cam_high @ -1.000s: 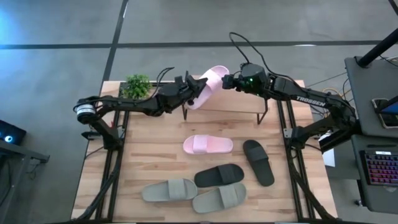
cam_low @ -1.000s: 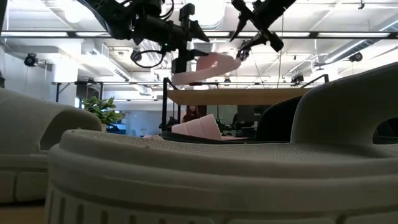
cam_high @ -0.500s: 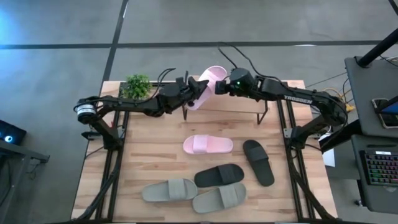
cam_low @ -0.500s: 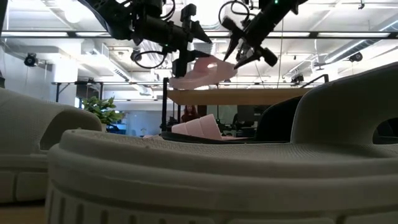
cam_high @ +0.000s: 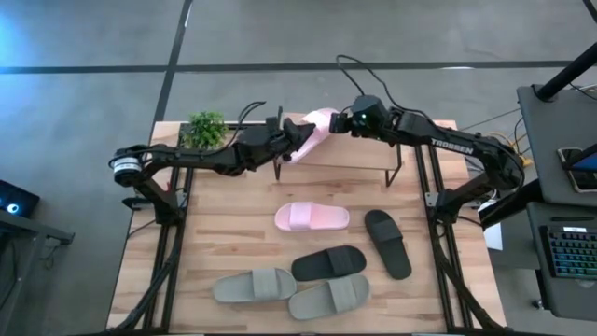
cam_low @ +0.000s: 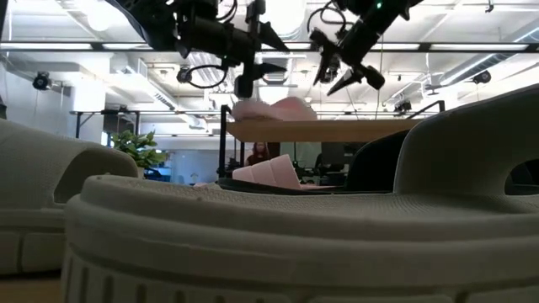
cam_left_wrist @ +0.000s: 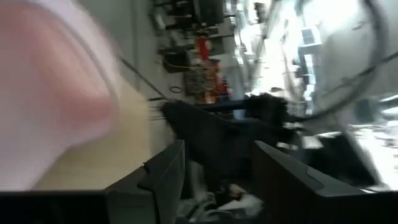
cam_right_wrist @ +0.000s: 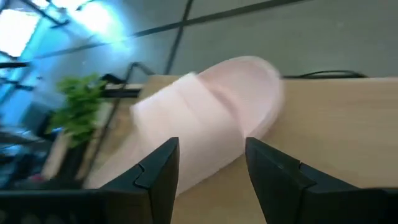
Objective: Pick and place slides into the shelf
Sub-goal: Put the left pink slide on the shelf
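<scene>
A pale pink slide point(cam_high: 317, 124) point(cam_low: 274, 108) lies flat on its sole on the shelf's plank top point(cam_high: 359, 154) point(cam_low: 354, 130), at its left end. My left gripper point(cam_high: 297, 138) point(cam_low: 274, 52) points level over the slide's left end, open, one finger above the other. In the left wrist view the slide point(cam_left_wrist: 50, 87) sits outside the fingers. My right gripper point(cam_high: 347, 122) point(cam_low: 337, 71) slants down just above and to the right of the slide point(cam_right_wrist: 205, 118), open with nothing between its fingers. My left gripper stands close over the pink slide's left end point(cam_low: 240, 107). A dark part of it reaches down toward that end. I cannot tell whether it touches the slide.
On the table in front of the shelf lie a second pink slide point(cam_high: 312, 217), two black slides point(cam_high: 328, 262) point(cam_high: 387, 243) and two grey-green slides point(cam_high: 254, 285) point(cam_high: 328, 297). A potted plant point(cam_high: 205, 128) stands at the far left corner. Grey-green slides point(cam_low: 253, 236) fill the low view's foreground.
The pink slide stood tilted, its right end raised above the shelf top. It has come down and now lies flat on the plank. My right gripper went left and down against the raised end, then drew back a little to the right.
</scene>
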